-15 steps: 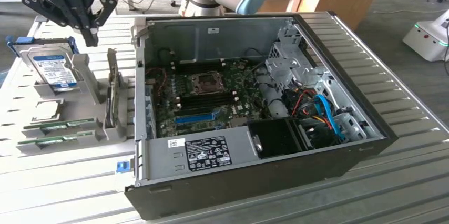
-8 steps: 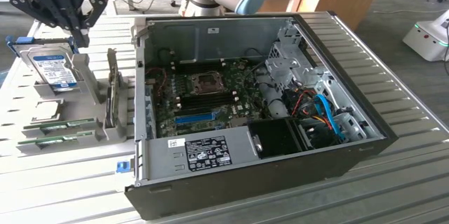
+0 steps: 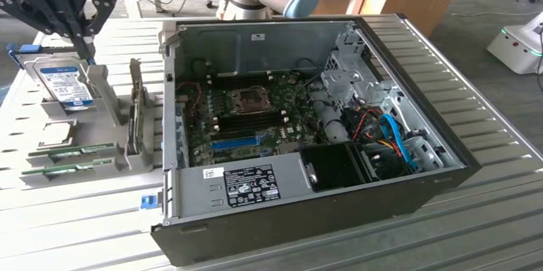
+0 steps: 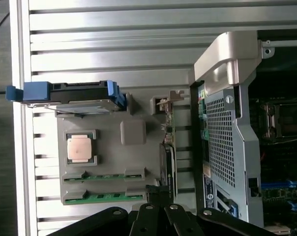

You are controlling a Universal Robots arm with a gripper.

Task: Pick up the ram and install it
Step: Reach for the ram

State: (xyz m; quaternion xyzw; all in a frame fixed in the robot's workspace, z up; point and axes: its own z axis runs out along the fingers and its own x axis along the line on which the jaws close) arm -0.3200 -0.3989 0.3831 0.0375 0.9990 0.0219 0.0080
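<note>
The claw (image 3: 86, 48) is fully closed, holds nothing, and hangs above the grey holder (image 3: 55, 179). The ram (image 3: 73, 152) lies slotted in this holder on the table (image 3: 76, 233).

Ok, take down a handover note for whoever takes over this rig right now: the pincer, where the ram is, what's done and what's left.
Pincer: shut, holding nothing, up above the hard drive at the exterior view's left.
Ram: one ram stick and a second ram stick lie in the gray tray, beside the open computer case.
Done: nothing that shows; neither stick is lifted.
Left: the pick-up and the install on the motherboard.
</note>
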